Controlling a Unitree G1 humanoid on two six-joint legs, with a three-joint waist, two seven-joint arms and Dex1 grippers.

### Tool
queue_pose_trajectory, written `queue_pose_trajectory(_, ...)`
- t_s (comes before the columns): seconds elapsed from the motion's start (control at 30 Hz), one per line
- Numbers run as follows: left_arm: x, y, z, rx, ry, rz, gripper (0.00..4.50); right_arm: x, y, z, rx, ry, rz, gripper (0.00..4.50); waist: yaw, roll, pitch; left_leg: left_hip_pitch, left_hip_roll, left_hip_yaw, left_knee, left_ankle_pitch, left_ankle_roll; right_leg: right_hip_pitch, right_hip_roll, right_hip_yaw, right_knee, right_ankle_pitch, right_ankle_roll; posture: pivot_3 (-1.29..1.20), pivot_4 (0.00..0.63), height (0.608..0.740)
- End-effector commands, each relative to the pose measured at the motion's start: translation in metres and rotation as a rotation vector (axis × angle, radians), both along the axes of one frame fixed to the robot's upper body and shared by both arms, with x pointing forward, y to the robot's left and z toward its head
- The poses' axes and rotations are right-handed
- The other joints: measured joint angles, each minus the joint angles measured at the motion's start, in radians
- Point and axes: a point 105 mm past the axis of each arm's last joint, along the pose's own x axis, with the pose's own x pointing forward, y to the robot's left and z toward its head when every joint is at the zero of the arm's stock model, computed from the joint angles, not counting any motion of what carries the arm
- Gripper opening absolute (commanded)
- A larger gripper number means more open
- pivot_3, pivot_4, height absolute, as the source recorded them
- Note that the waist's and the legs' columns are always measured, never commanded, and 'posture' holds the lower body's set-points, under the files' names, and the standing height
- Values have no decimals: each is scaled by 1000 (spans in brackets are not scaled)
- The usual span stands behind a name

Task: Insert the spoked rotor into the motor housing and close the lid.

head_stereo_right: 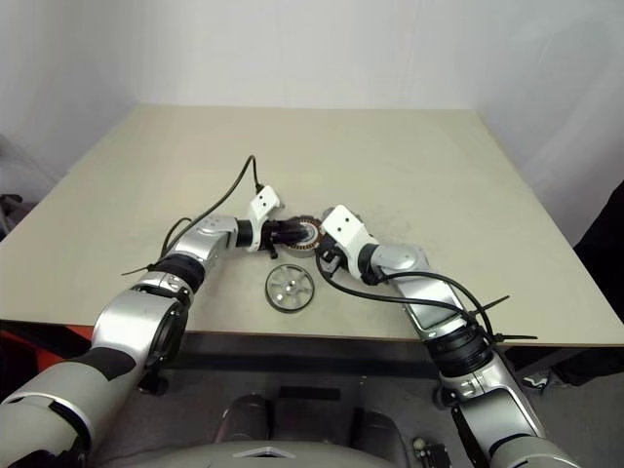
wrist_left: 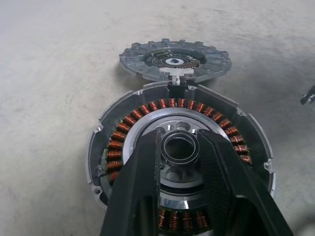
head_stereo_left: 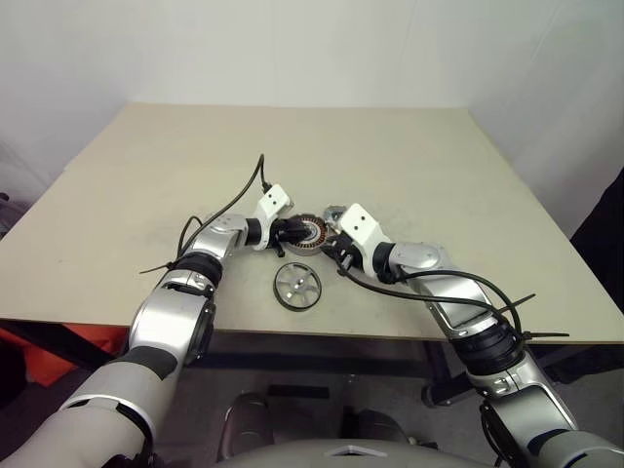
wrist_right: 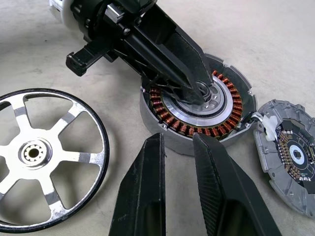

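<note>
Obstacles: we log the left gripper (wrist_right: 199, 91) over the motor housing (wrist_right: 236, 105), its fingers astride the hub; the lid (wrist_right: 290, 155) beside it; the spoked rotor (wrist_right: 42, 157) near. Beige table (head_stereo_left: 409, 156) beyond lies open.

No writing, label, brand or number can be read on anything here: the motor housing (wrist_left: 179, 162), the lid (wrist_left: 175, 60), the spoked rotor (wrist_right: 42, 158) and the desk (head_stereo_left: 439, 166) all look unmarked.
</note>
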Motion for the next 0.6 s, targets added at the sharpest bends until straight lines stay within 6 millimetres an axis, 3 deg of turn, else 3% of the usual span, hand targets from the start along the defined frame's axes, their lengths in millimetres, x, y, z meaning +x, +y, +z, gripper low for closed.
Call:
queue_pose_trajectory(0.03, 6, 3, 9, 12, -49, 17, 1153, 5, -1, 14, 15, -56, -5, 927, 0, 0, 0, 0, 0, 0, 0, 0, 0, 0, 0, 0, 0, 0, 0, 0, 0, 740)
queue_pose_trajectory(0.4, 6, 10, 11, -9, -32, 24, 1153, 7, 0, 14, 13, -59, 0, 927, -1, 0, 0, 0, 0, 0, 0, 0, 0, 0, 0, 0, 0, 0, 0, 0, 0, 740)
queue_pose_trajectory(0.5, 6, 11, 9, 11, -41, 31, 1789, 7, 0, 15, 12, -61, -1, 927, -1, 0, 0, 0, 0, 0, 0, 0, 0, 0, 0, 0, 0, 0, 0, 0, 0, 740)
queue_pose_trajectory(0.6, 8, 13, 9, 16, -50, 48, 1789, 7, -1, 14, 10, -61, -2, 927, -1, 0, 0, 0, 0, 0, -1, 0, 0, 0, 0, 0, 0, 0, 0, 0, 0, 740)
